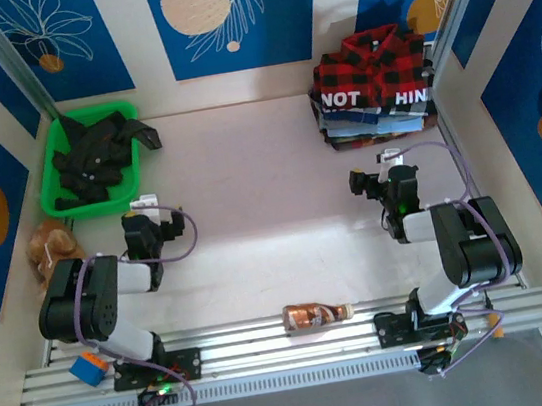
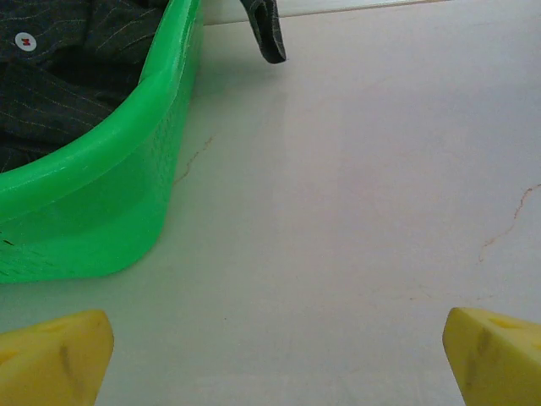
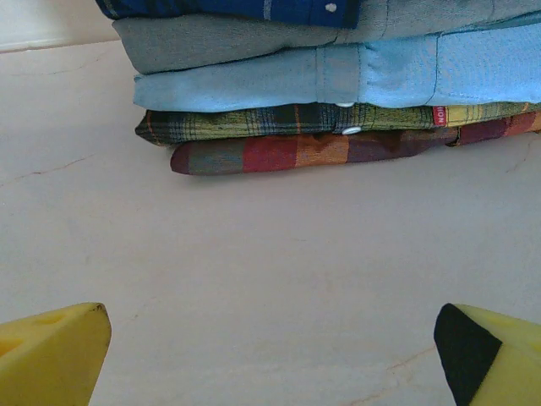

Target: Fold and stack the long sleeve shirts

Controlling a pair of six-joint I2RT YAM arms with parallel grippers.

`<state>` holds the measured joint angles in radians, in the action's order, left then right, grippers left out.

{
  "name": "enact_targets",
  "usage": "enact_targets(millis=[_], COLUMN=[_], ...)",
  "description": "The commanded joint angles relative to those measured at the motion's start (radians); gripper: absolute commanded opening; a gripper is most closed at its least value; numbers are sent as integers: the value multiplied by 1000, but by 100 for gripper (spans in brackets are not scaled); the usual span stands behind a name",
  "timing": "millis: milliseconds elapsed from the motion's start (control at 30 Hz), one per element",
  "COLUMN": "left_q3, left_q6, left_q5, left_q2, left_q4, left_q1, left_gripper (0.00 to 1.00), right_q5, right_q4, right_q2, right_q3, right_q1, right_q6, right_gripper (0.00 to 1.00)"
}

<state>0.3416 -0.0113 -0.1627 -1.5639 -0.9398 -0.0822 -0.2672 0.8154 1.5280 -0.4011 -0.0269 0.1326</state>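
A dark charcoal long sleeve shirt [image 1: 93, 155] lies crumpled in the green basket [image 1: 50, 189] at the back left, one sleeve [image 1: 145, 132] draped over the rim. In the left wrist view the shirt [image 2: 59, 68] fills the basket [image 2: 101, 211], and its sleeve end [image 2: 264, 30] hangs outside. A pile of folded shirts [image 1: 376, 107] stands at the back right with a red-and-black plaid one [image 1: 373, 62] on top; its lower layers [image 3: 338, 85] face the right wrist camera. My left gripper [image 1: 145, 202] [image 2: 275, 364] is open over bare table just right of the basket. Short of the pile, my right gripper [image 1: 386, 161] [image 3: 270, 359] is open too.
A brown bottle [image 1: 317, 314] lies on the metal rail between the arm bases. A brown object [image 1: 50, 244] sits at the left wall and a blue-and-orange one [image 1: 89, 368] by the left base. Patterned walls close in three sides of the pale table [image 1: 258, 185].
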Motion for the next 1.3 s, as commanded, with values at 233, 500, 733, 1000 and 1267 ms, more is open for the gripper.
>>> enact_targets(millis=[233, 500, 733, 1000, 1267], left_q3=[17, 19, 20, 148, 668], left_q6=[-17, -18, -16, 21, 420], left_q5=[-13, -14, -12, 11, 51], left_q2=[1, 1, 1, 437, 549], left_q4=[-26, -25, -22, 582, 1562], left_q1=[-4, -4, -3, -76, -126], left_gripper=[100, 100, 100, 100, 100], right_q5=[-27, -28, -14, -158, -19], right_q4=[38, 38, 35, -561, -1292], right_q2=[-7, -6, -8, -368, -657], right_q3=[11, 11, 10, -126, -362], right_q1=[-7, -7, -1, -141, -300], right_q6=[9, 9, 12, 45, 260], right_gripper=[99, 99, 99, 99, 99])
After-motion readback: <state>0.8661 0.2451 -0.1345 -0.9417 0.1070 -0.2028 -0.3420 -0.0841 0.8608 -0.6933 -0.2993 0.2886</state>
